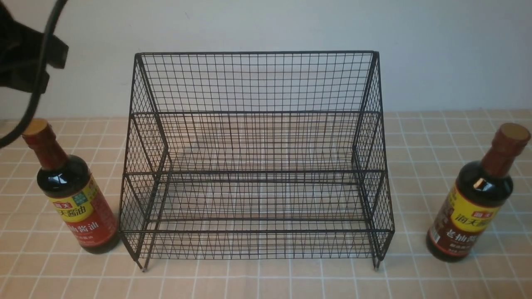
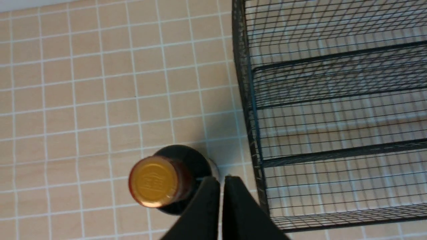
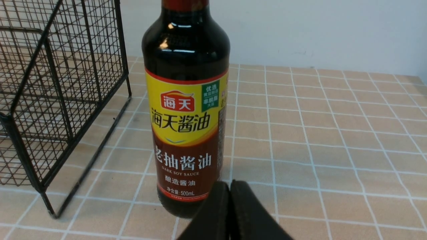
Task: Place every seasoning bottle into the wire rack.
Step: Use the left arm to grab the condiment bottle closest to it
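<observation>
Red-label bottle [image 1: 77, 199] stands left of the wire rack [image 1: 255, 52], brown-label bottle [image 1: 478, 199] right, both upright on the bench [image 1: 266, 282]. My left tool [image 2: 223, 180] and right tool [image 3: 230, 185] are pressed together, holding nothing. I'd spread one wide, then pinch a bottle's body squarely.

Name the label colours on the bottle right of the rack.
Dark soy sauce bottle: yellow above brown, best in the right wrist view.

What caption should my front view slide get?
Empty wire rack on tiled table, red-label bottle at left, brown-label bottle at right.
</observation>
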You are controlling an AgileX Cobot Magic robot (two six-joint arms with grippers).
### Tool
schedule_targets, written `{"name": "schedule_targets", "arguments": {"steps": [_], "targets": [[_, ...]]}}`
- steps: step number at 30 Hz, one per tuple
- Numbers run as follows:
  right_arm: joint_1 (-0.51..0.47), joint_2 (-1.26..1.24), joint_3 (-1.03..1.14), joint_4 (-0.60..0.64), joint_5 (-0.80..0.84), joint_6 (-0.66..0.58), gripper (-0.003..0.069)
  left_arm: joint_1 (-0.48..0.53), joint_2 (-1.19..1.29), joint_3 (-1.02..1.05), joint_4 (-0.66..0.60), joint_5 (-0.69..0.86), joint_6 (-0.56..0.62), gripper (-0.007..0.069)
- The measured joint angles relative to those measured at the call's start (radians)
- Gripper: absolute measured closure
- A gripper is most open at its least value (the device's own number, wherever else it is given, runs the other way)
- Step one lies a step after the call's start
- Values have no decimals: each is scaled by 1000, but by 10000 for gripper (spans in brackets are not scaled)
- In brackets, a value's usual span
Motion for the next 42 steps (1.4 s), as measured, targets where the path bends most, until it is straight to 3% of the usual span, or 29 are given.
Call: {"name": "schedule_targets", "arguments": {"steps": [6,11,16,19,21,22,26,29,36,42], "targets": [[0,0,0,0,0,0,673,77,30,0,-25,1,0,617],[0,0,0,0,0,0,673,235,28,0,-164,2,28,617],[0,0,0,0,0,0,673,245,28,0,-226,2,125,589],[0,0,0,0,0,0,673,245,28,0,-236,2,188,490],[0,0,0,0,0,0,673,246,30,0,-232,2,215,375],[0,0,0,0,0,0,673,246,32,0,-232,2,216,363],[0,0,0,0,-1,0,673,246,76,1,-231,2,233,91],[0,0,0,0,-1,0,673,247,105,14,-231,1,241,-27],[0,0,0,0,-1,0,673,239,163,21,-222,1,266,-59],[0,0,0,0,-1,0,673,194,211,21,-145,0,246,-5]]}}
